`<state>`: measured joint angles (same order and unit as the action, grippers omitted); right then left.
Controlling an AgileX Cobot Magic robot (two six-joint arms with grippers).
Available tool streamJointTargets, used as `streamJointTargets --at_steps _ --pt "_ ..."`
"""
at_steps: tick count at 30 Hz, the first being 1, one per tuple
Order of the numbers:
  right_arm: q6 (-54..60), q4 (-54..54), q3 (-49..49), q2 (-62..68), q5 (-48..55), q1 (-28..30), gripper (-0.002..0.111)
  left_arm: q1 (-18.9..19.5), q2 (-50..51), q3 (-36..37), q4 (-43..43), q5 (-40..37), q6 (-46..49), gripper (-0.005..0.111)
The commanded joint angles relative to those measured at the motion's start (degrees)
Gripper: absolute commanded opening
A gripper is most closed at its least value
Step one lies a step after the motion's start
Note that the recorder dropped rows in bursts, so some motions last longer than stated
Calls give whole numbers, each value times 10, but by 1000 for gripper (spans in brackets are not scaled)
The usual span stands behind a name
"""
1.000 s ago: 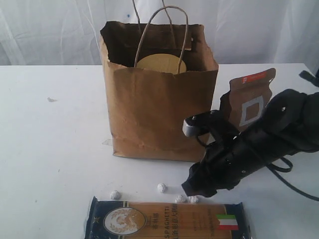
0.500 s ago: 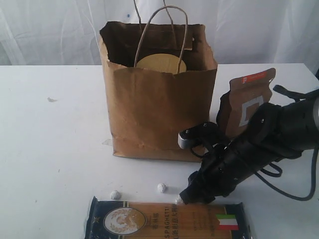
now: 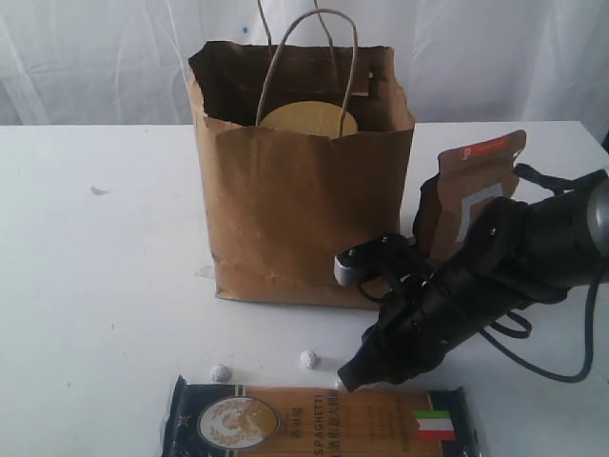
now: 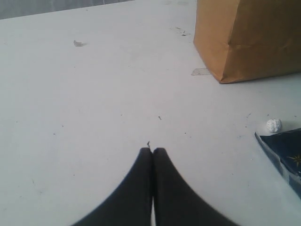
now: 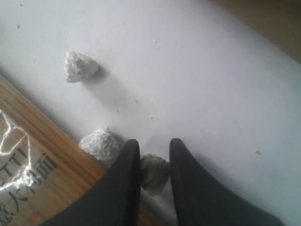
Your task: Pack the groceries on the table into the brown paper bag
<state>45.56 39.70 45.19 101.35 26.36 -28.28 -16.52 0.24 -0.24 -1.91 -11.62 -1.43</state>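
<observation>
Pinching one foil ball in my right gripper, fingers pressed to either side of it, down on the table in front of the bag. A second ball lies just beside it against the spaghetti packet; a third ball sits nearer the bag. My left gripper has its fingers together, empty, over bare table away from the bag.
</observation>
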Motion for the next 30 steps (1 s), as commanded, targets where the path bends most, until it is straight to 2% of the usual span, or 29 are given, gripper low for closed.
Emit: streamJointTargets --at_steps 1,10,19,24,30 --pt "7 -14 -5 -19 29 -4 0 -2 -2 2 1 0 0 0" --pt "7 -24 -5 -155 45 -4 0 -2 -2 2 1 0 0 0" --pt "-1 -24 6 -294 -45 -3 0 -2 -2 2 1 0 0 0" --pt "-10 -24 54 -341 -100 -3 0 -2 -2 2 1 0 0 0" --pt "-25 -24 149 -317 -116 -3 0 -2 -2 2 1 0 0 0"
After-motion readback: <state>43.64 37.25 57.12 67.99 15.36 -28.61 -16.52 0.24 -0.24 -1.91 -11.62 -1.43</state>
